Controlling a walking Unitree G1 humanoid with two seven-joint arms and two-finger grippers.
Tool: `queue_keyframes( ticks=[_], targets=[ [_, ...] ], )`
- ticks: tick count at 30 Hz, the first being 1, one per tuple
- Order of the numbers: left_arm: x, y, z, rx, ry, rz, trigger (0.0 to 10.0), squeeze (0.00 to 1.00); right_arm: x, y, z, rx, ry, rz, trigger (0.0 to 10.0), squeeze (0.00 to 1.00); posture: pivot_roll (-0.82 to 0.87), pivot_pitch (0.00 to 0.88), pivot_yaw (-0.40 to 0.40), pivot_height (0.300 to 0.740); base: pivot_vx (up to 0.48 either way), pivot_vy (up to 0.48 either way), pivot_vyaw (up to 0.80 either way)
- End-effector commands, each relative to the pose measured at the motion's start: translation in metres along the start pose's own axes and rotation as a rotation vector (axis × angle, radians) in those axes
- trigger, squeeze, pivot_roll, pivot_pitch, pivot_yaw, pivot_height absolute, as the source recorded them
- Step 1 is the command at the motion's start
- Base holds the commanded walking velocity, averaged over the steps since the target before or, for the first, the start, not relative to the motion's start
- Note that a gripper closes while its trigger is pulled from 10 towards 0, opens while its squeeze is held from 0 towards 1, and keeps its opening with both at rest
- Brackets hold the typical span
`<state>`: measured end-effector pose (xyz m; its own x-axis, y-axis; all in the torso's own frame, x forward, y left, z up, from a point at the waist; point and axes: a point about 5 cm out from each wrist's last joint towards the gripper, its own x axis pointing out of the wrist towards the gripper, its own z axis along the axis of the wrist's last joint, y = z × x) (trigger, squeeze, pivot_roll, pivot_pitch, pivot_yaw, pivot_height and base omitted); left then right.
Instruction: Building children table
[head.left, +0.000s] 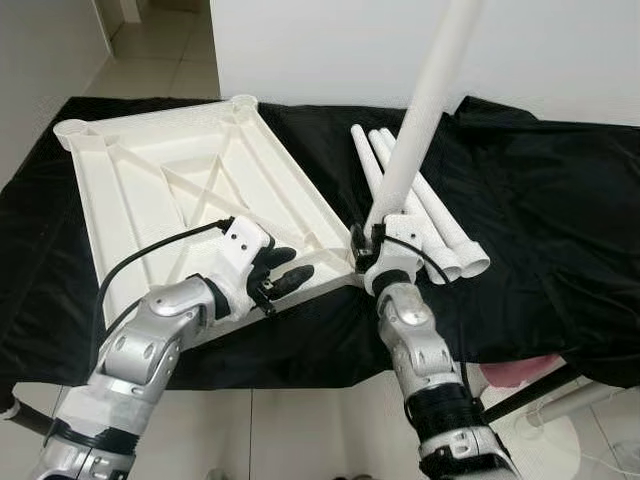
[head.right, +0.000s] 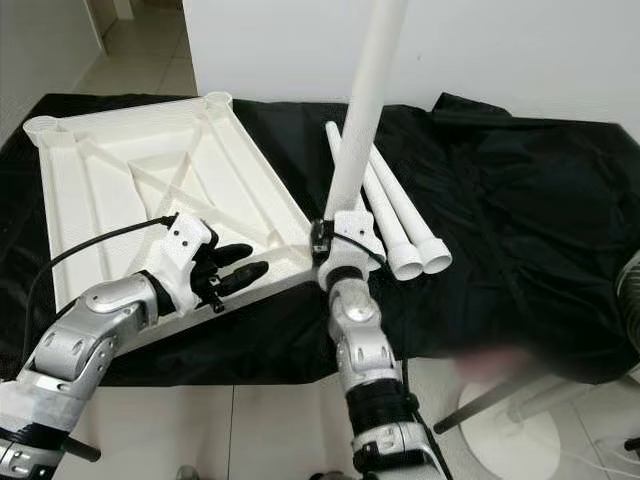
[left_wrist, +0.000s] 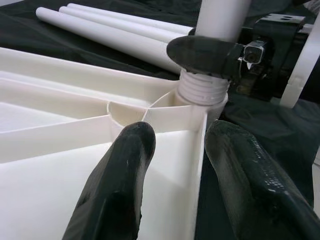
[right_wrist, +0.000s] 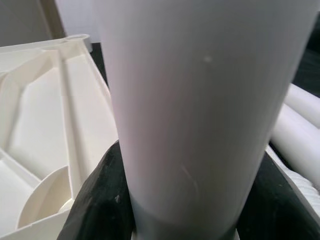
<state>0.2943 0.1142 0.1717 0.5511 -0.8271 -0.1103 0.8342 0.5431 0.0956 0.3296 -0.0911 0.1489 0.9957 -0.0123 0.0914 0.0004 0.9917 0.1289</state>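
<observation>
While the right gripper (head.left: 375, 243) pinches the long white plastic leg (head.left: 425, 110), keep it vertical over the upturned white ribbed tabletop's (head.left: 190, 180) corner socket (left_wrist: 192, 102) as you twist, left gripper (head.left: 283, 272) spread, bracing.

The left arm reaches forward and inward, its elbow bent, silver forearm angled up toward the middle. The left gripper (head.left: 285, 270) has its two black fingers (left_wrist: 120, 185) spread apart, one to each side of a thin upright edge. The right arm rises nearly straight from below, wrist turned upward. The right gripper (head.left: 372, 243) appears clamped, its fingers (right_wrist: 97, 200) pressed against both sides of a white table leg (head.left: 425, 110).
</observation>
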Motion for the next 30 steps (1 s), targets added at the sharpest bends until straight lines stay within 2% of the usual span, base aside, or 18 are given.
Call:
queue_keyframes(
  ticks=[1,6,8,12,13,15,17,20,25,26,28,29,30],
  targets=[
    [0.002,-0.004,-0.003,-0.001,0.01,-0.061,10.0,0.0,-0.009,0.012,-0.012,0.068,0.067,-0.013,10.0,0.0,-0.03,0.028,-0.053,0.74,0.0,0.0,0.0],
    [0.003,-0.004,-0.003,0.003,0.012,-0.065,10.0,0.0,-0.012,0.013,-0.007,0.077,0.048,0.0,10.0,0.0,-0.03,0.026,-0.053,0.74,0.0,0.0,0.0],
    [0.003,-0.002,-0.002,0.004,0.011,-0.059,10.0,0.0,-0.013,0.014,-0.002,0.099,0.019,0.062,10.0,0.0,-0.03,0.016,-0.054,0.74,0.0,0.0,0.0],
    [0.003,-0.002,-0.002,0.006,0.008,-0.06,10.0,0.0,-0.013,0.014,0.0,0.09,0.007,0.059,10.0,0.0,-0.03,0.016,-0.053,0.74,0.0,0.0,0.0],
    [0.003,-0.003,-0.002,0.004,0.007,-0.065,10.0,0.0,-0.014,0.014,0.001,0.086,0.0,0.07,10.0,1.0,-0.03,0.016,-0.053,0.74,0.0,0.0,0.0],
    [0.003,-0.003,-0.002,0.003,0.006,-0.068,10.0,0.0,-0.014,0.015,0.001,0.085,-0.003,0.09,10.0,1.0,-0.04,0.019,-0.052,0.74,0.0,0.0,0.0],
    [0.004,-0.006,-0.002,0.0,0.007,-0.081,10.0,0.0,-0.016,0.02,0.001,0.092,-0.002,0.177,10.0,1.0,-0.04,0.023,-0.051,0.74,0.0,0.0,0.0],
    [0.004,-0.006,-0.002,0.0,0.008,-0.085,10.0,0.0,-0.016,0.02,0.002,0.091,-0.004,0.195,10.0,1.0,-0.04,0.024,-0.05,0.74,0.0,0.0,0.0],
    [0.004,-0.007,0.0,0.001,0.003,-0.09,10.0,0.0,-0.013,0.004,0.001,0.057,-0.003,0.216,10.0,1.0,-0.04,0.026,-0.05,0.74,0.0,0.0,0.0],
    [0.004,-0.007,0.0,0.001,0.002,-0.09,10.0,0.0,-0.012,0.001,0.001,0.045,-0.002,0.229,10.0,0.75,-0.04,0.025,-0.048,0.74,0.0,0.0,0.0],
    [0.004,-0.007,0.0,0.001,0.002,-0.09,10.0,0.0,-0.012,0.001,0.001,0.045,-0.002,0.229,10.0,0.75,-0.04,0.025,-0.048,0.74,0.0,0.0,0.0],
    [0.005,-0.006,0.0,0.001,0.002,-0.091,10.0,0.0,-0.011,-0.001,0.001,0.034,-0.001,0.241,10.0,0.39,-0.04,0.025,-0.048,0.74,0.0,0.0,0.0],
    [0.005,-0.006,0.0,0.001,0.002,-0.091,10.0,0.0,-0.011,-0.001,0.001,0.034,-0.001,0.241,10.0,0.39,-0.04,0.025,-0.048,0.74,0.0,0.0,0.0]
  ],
)
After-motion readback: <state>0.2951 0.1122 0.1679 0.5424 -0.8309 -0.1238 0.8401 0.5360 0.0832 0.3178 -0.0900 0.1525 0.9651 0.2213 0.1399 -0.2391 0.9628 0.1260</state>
